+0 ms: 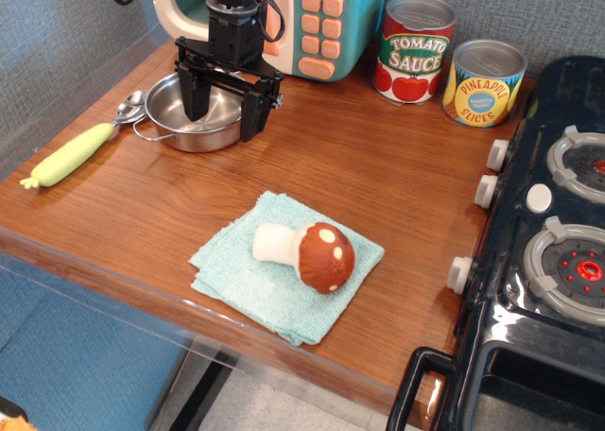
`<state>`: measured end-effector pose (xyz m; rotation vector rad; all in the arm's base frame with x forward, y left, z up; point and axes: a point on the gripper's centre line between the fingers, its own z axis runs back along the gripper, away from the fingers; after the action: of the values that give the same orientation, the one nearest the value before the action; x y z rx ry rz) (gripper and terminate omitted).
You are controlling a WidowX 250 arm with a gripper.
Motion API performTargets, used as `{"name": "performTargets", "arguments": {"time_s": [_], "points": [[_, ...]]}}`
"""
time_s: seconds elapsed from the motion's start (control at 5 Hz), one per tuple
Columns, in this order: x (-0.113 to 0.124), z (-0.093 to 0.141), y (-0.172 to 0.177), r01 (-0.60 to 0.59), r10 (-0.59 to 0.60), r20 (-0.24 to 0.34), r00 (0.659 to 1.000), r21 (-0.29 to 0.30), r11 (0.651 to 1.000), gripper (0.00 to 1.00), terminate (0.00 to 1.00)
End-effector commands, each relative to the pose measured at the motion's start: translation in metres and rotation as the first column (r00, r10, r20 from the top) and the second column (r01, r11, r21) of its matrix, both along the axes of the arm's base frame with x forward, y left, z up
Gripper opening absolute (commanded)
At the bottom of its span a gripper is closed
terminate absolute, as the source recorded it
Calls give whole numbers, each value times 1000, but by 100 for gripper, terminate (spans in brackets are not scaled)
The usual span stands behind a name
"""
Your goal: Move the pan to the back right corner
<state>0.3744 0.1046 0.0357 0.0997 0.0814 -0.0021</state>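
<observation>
Pan (194, 116): shiny steel, seated at the back left of the counter (378, 185), just in front of a teal toy microwave (312, 20); one wire loop handle visible at the near left rim.
End effector (224, 108): black, spread open, one finger down inside the bowl, the other outside the right rim; rim between them, contact not clear.
Spoon (80, 147): yellow-green handle, lying just left of the pan, metal bowl end at the pan's rim.
Back right corner (416, 119): brown wood grain, taken up by two tins side by side, a tomato sauce can (414, 48) and a pineapple slices can (484, 82).
Cloth (286, 277): pale teal, spread near the front edge, well apart from the pan.
Mushroom (307, 251): brown spotted cap, white stem, lying on its side on the cloth.
Stove (558, 251): black, grey burner rings, white knobs, flanking the right side.
</observation>
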Motion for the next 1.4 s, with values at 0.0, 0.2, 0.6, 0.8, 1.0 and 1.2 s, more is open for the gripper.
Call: {"name": "performTargets", "arguments": {"time_s": [0.0, 0.2, 0.6, 0.8, 1.0, 1.2], "points": [[-6, 10, 14, -70, 69, 51, 996, 12, 997, 0, 0], [-10, 6, 14, -84, 83, 45, 996, 11, 996, 0, 0], [-12, 7, 12, -78, 78, 28, 997, -16, 997, 0, 0], [-9, 43, -3, -37, 42, 120, 992, -44, 998, 0, 0], [1, 62, -35, 26, -15, 177, 984, -59, 998, 0, 0], [8, 57, -76, 100, -92, 170, 981, -39, 994, 0, 0]]}}
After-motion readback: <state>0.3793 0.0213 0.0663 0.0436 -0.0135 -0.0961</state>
